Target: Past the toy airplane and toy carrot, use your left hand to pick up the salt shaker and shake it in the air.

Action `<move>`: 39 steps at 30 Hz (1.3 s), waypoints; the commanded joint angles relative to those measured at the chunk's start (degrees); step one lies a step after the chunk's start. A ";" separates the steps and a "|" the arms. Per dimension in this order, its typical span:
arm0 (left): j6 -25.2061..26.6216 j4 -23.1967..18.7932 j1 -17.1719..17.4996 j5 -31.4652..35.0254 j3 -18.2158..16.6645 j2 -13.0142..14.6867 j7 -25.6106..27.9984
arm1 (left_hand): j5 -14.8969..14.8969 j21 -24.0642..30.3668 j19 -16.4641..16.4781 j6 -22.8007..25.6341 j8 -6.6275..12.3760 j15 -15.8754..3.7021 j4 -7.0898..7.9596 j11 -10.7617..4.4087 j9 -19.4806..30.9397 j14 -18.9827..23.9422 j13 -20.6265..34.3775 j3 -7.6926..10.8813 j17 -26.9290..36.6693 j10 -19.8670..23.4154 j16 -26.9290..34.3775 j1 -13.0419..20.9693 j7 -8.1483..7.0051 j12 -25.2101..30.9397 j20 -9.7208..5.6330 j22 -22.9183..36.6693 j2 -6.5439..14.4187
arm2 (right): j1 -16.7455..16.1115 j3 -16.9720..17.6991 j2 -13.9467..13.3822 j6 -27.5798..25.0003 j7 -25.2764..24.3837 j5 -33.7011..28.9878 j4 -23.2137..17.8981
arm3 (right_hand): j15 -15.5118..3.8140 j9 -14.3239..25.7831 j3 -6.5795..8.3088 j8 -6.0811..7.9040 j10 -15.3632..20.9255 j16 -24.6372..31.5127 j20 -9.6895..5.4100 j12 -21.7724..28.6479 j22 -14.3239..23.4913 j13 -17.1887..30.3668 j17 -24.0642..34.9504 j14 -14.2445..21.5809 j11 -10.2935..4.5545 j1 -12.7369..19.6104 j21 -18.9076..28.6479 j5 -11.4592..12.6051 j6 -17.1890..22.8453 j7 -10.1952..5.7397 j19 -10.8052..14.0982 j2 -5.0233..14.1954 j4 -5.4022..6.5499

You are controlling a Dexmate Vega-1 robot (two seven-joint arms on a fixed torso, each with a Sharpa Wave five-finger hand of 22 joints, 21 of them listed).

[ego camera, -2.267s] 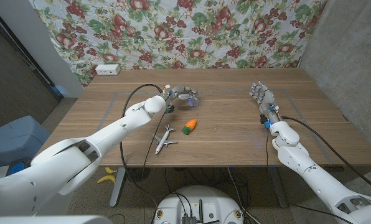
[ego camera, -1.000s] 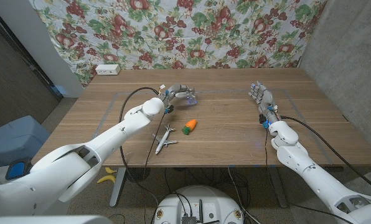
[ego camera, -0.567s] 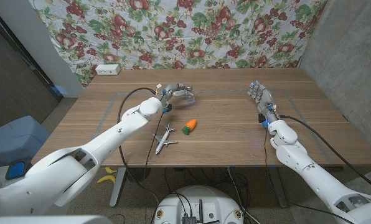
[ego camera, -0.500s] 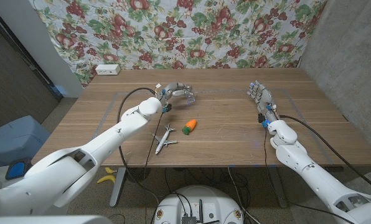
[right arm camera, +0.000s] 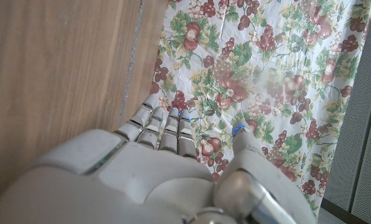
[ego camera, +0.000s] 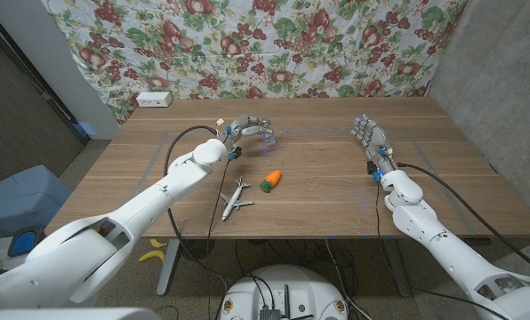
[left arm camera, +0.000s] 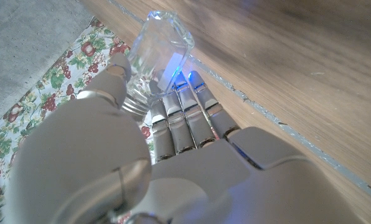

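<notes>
My left hand grips the clear glass salt shaker and holds it above the table, past the toy carrot and the white toy airplane. In the left wrist view the salt shaker sits between the thumb and the fingers of the left hand. My right hand stands at the right side of the table with its fingers straight and holds nothing. The right hand shows its palm in its own wrist view, fingers extended.
A white power strip lies at the table's far left corner. A floral cloth hangs behind the table. A concrete wall stands on the right. A blue bin sits on the floor to the left.
My left hand has lifted the salt shaker off the table and drawn it slightly back and to the left. The right hand has stayed where it was.
</notes>
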 commanded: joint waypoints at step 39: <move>-5.19 -2.59 6.76 -14.00 -8.67 -1.00 2.04 | 0.16 1.47 2.28 13.62 -0.92 -8.90 0.98 -10.64 0.22 3.50 0.13 -0.21 0.26 14.50 -0.16 8.63 -2.28 -0.36 -3.37 0.46 6.74 | 0.97 -0.70 0.18 -0.43 0.08 -0.68 0.17 | 0.19 0.09 -0.35 0.22 0.43 -0.14 0.08 -0.06 0.28 -0.01 -0.19 0.48 0.15 -0.15 -1.56 0.12 0.56 0.12 0.74 0.19 -0.04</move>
